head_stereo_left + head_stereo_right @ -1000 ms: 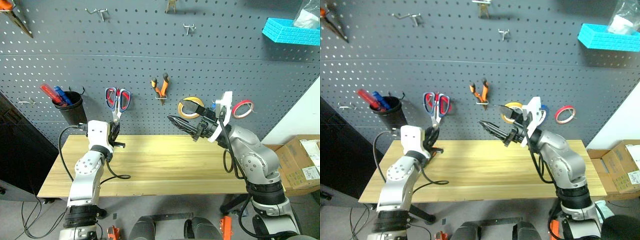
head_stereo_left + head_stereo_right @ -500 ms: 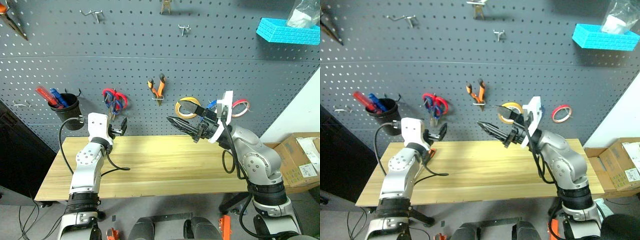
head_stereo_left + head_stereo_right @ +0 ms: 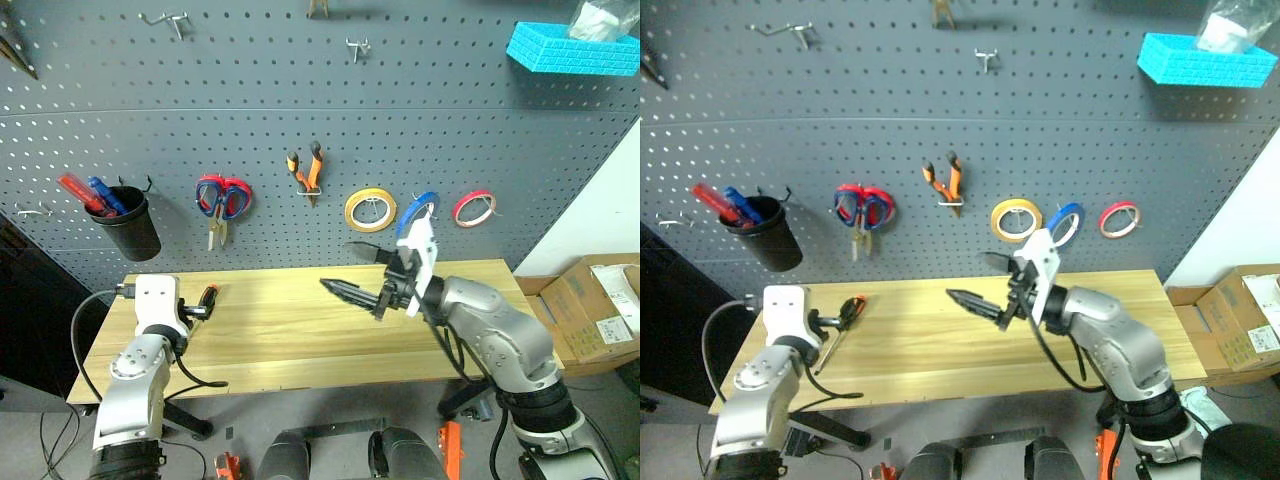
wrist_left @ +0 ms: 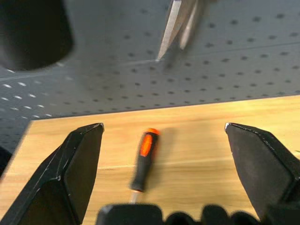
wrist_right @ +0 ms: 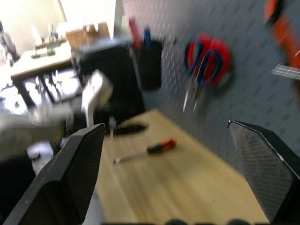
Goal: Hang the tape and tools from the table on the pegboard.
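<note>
Screwdriver (image 4: 143, 159): light, rigid, slim; rolls easily; lies on bench (image 3: 300, 330), near left.
Grasp: orange-black handle.
Left gripper (image 4: 164, 154): fingers apart, empty.
Right gripper (image 3: 350, 270): fingers apart, empty.

Red-handled scissors (image 3: 218, 199) hang blades down from a hook. A yellow tape roll (image 3: 369, 210) and a smaller red tape roll (image 3: 473, 207) hang on separate hooks, well apart. A black cup (image 3: 130, 222), mounted at the far left, holds red and blue items. A blue basket (image 3: 572, 48) sits high at the right. Cardboard boxes (image 3: 596, 303) stand on the floor at the right.
</note>
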You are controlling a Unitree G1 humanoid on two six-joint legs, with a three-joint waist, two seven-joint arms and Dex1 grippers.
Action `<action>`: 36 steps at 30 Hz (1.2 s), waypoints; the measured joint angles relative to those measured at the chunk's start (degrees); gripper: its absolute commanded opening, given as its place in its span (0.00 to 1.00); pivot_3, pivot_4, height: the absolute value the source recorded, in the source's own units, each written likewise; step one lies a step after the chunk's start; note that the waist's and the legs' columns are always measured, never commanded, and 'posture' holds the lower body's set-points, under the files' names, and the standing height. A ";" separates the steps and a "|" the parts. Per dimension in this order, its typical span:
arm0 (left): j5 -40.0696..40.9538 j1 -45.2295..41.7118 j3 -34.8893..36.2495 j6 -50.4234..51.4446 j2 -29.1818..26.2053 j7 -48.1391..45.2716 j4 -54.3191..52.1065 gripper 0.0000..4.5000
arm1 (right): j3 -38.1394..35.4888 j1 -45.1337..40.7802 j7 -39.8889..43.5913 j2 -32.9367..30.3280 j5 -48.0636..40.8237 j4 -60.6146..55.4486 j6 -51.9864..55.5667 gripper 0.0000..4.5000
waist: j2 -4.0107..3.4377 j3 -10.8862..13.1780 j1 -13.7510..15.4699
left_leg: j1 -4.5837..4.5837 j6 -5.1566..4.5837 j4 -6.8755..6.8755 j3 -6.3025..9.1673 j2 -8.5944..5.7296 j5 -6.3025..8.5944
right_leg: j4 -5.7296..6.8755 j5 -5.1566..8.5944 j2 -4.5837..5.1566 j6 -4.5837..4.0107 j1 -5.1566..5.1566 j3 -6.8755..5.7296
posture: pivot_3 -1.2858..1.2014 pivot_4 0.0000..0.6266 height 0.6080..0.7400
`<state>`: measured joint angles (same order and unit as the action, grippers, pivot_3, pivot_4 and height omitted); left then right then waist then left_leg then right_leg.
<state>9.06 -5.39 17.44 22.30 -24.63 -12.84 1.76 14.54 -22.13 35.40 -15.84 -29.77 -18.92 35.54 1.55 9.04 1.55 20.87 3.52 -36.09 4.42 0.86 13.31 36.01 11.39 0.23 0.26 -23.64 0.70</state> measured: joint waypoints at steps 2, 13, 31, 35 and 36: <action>0.07 -3.08 -0.02 1.49 -1.92 -1.18 2.99 0.99 | 2.59 -1.67 -1.28 2.22 2.26 2.27 0.02 1.00 | -0.04 0.62 -0.02 | 0.18 -0.02 0.01 0.01 -0.01 -0.02 | -0.02 0.00 0.00 0.00 -0.18 -0.02 | 0.58 0.33 1.00; 1.37 -17.79 -1.75 5.16 -7.90 -9.39 22.40 0.99 | 5.68 -9.26 -7.35 9.91 9.45 10.66 2.19 1.00 | 0.53 4.47 -0.18 | 1.69 0.12 -0.02 0.05 -0.15 0.10 | 0.87 0.06 0.22 0.32 -1.84 -0.03 | 0.56 0.52 1.00; 0.56 -21.17 -3.63 3.23 -9.60 -10.81 32.78 0.99 | -1.87 -1.92 -10.45 4.31 7.64 -0.51 15.08 1.00 | 0.49 10.43 -1.68 | 2.05 0.10 -0.03 0.08 -0.07 0.13 | 0.98 0.33 0.25 0.60 -2.28 -0.02 | 0.55 0.66 1.00; 0.54 -22.36 -3.63 2.01 -10.07 -10.51 34.96 0.99 | -2.27 -1.42 -10.65 3.81 7.02 -1.71 16.56 1.00 | 0.51 11.37 -1.68 | 2.16 0.10 -0.03 0.04 -0.08 0.13 | 1.02 0.33 0.25 0.61 -2.43 0.02 | 0.55 0.68 1.00; 0.51 -22.75 -3.63 1.65 -10.23 -10.49 35.84 0.99 | -2.33 -1.34 -10.72 3.79 6.89 -1.85 16.93 1.00 | 0.51 11.53 -1.68 | 2.18 0.10 -0.02 0.03 -0.08 0.13 | 1.02 0.33 0.25 0.61 -2.46 0.03 | 0.55 0.69 1.00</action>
<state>9.58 -28.14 13.81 23.95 -34.87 -23.33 37.60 12.21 -23.47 24.68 -12.05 -22.88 -20.77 52.48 2.05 20.57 -0.13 23.05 3.62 -36.12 4.45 0.78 13.44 37.02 11.73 0.48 0.87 -26.10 0.74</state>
